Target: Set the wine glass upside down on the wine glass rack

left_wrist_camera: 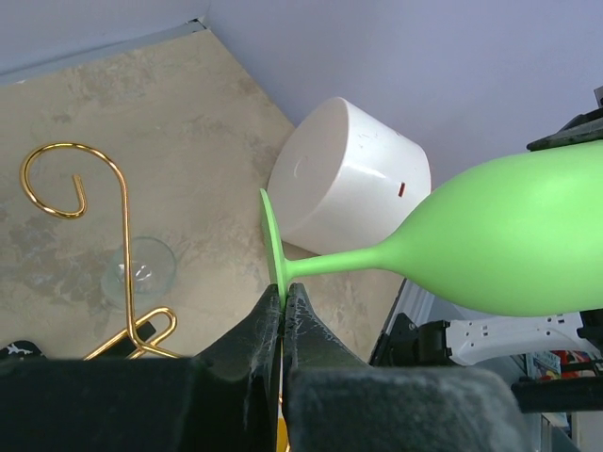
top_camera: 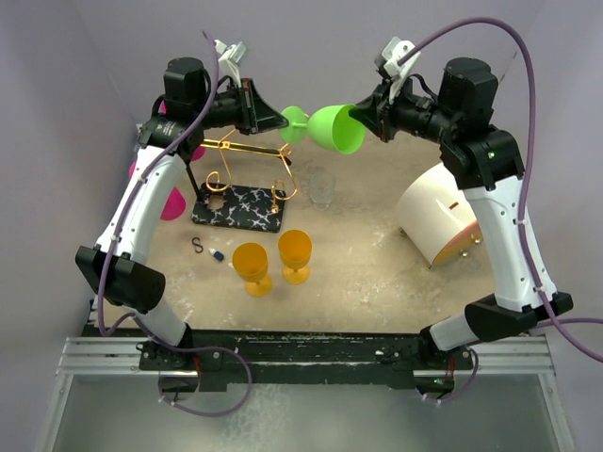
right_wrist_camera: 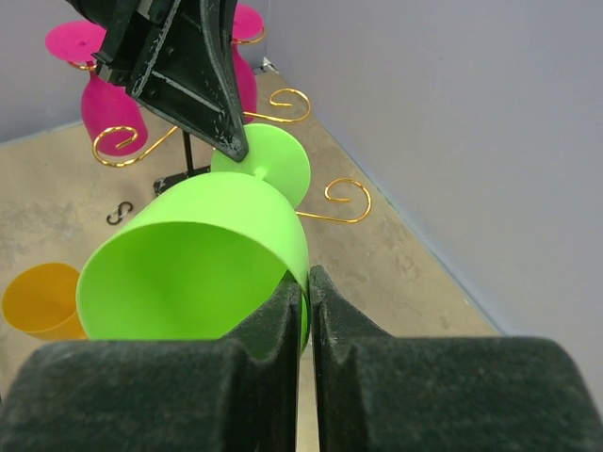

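Note:
A bright green wine glass (top_camera: 334, 129) hangs on its side in the air, above and behind the wine glass rack (top_camera: 240, 207), a gold wire stand on a black marbled base. My left gripper (left_wrist_camera: 283, 294) is shut on the edge of the glass's foot, with the stem and bowl (left_wrist_camera: 509, 245) running off to the right. My right gripper (right_wrist_camera: 307, 282) is shut on the rim of the bowl (right_wrist_camera: 188, 264), one finger inside and one outside. The rack's gold spiral arms (right_wrist_camera: 332, 219) lie below and beyond the foot.
Two pink glasses (right_wrist_camera: 108, 108) hang on the rack's left end. Two orange glasses (top_camera: 252, 264) stand upright in front of the rack, and a clear glass (top_camera: 322, 186) to its right. A white cylinder (top_camera: 435, 212) lies tipped at right. An S-hook (top_camera: 197, 245) lies at left.

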